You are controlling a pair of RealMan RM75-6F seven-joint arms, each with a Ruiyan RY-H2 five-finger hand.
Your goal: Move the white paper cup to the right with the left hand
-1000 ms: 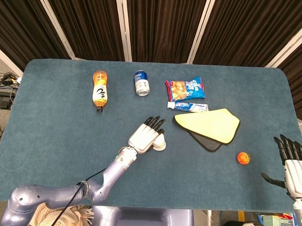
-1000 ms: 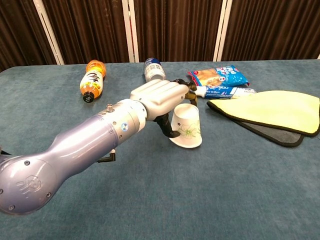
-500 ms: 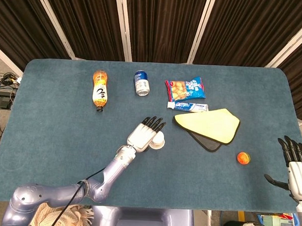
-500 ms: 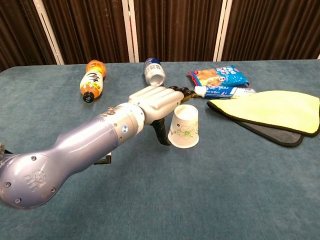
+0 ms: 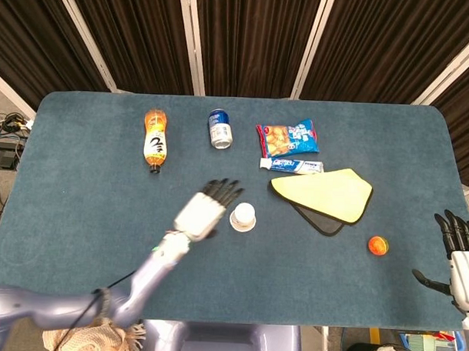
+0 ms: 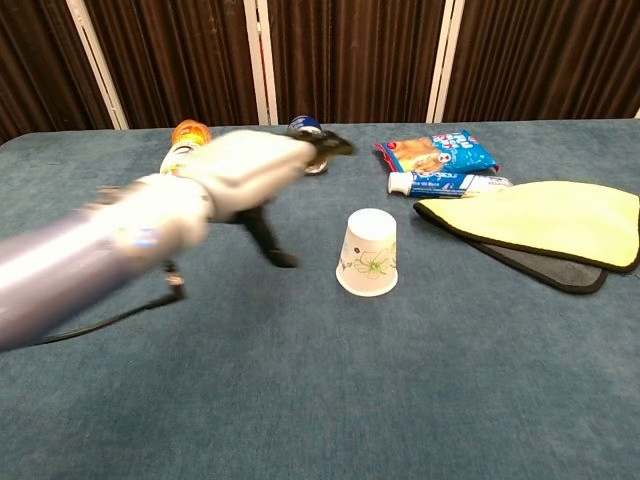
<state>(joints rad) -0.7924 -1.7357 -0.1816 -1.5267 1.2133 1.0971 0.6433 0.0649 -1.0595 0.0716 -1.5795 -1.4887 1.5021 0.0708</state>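
Observation:
The white paper cup [image 5: 243, 217] [image 6: 369, 252] stands upside down on the blue table, near its middle, with a green print on its side. My left hand [image 5: 205, 209] [image 6: 245, 172] is just to the cup's left, raised off the table and blurred by motion. Its fingers are spread and hold nothing; there is a clear gap between hand and cup. My right hand [image 5: 460, 256] is held open over the table's right end, seen only in the head view.
A yellow cloth [image 5: 326, 192] on a dark mat lies right of the cup. Behind are a toothpaste tube [image 5: 291, 165], a snack bag [image 5: 287, 135], a can [image 5: 219, 129] and an orange bottle [image 5: 155, 139]. A small orange ball [image 5: 378, 245] sits at right.
My left hand has let go of the cup and drawn back to the left and upward. The cup, tilted a second ago, now stands flat on the table.

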